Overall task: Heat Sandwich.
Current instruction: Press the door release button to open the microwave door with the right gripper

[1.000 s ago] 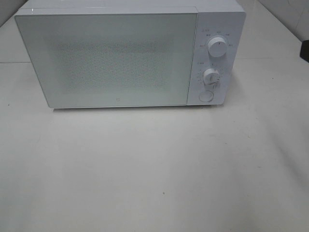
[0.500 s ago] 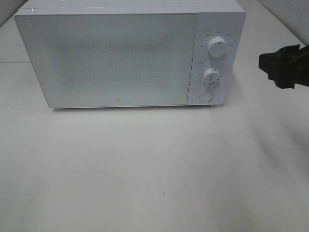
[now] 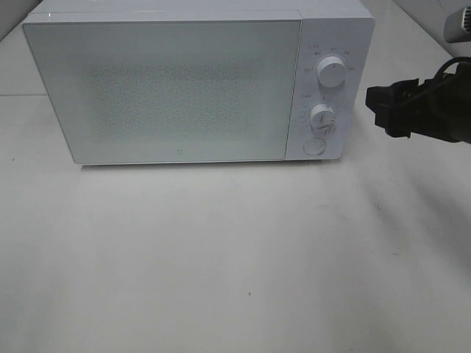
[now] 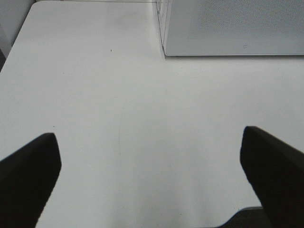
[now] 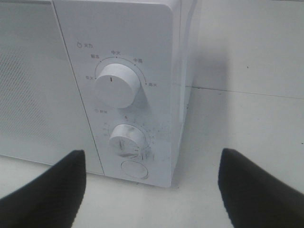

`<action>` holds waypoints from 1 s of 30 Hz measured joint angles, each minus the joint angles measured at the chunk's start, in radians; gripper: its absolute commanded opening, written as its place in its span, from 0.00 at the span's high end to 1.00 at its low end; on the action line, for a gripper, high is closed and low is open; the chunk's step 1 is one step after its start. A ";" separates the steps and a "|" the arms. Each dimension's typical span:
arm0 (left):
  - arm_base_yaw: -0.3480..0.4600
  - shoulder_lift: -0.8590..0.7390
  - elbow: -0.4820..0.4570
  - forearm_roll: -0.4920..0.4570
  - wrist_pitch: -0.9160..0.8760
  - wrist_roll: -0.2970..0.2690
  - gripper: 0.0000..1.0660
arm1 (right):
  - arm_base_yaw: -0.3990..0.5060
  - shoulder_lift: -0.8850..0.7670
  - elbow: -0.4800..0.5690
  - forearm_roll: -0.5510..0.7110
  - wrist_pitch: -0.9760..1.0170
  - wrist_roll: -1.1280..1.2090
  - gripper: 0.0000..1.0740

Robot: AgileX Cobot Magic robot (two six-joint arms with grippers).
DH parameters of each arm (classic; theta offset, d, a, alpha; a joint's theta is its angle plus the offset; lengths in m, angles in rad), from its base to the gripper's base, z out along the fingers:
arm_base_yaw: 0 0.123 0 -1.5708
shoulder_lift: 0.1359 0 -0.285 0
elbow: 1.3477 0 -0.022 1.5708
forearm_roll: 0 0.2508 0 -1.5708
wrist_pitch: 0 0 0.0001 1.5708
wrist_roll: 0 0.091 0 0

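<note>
The sandwich is out of view in every frame. A white microwave [image 3: 162, 88] stands at the back of the table with its door shut. My right gripper [image 3: 379, 110] hangs open just right of the control panel, at the height of the lower knob [image 3: 322, 116], touching nothing. In the right wrist view its open gripper [image 5: 152, 190] faces the upper knob [image 5: 117, 85], the lower knob [image 5: 127, 140] and the round button [image 5: 134, 169]. My left gripper [image 4: 149, 180] is open over bare table, with the microwave's lower corner [image 4: 228, 26] ahead of it.
The white table [image 3: 235, 257] spreads in front of the microwave. The wall shows at the far right edge behind my right arm. The table's near edge [image 4: 237, 213] appears in the left wrist view.
My right gripper has come in from the right edge and moved left toward the microwave's control panel. The microwave has not moved.
</note>
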 measured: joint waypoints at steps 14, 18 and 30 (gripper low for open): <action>0.000 0.000 0.000 0.000 0.000 0.000 0.08 | 0.000 0.187 0.178 0.215 -0.451 -0.090 0.30; 0.000 0.000 0.000 0.000 0.000 0.000 0.08 | 0.000 0.229 0.202 0.218 -0.510 -0.091 0.30; 0.000 0.000 0.000 0.000 0.000 0.000 0.08 | 0.225 0.322 0.205 0.504 -0.599 -0.190 0.30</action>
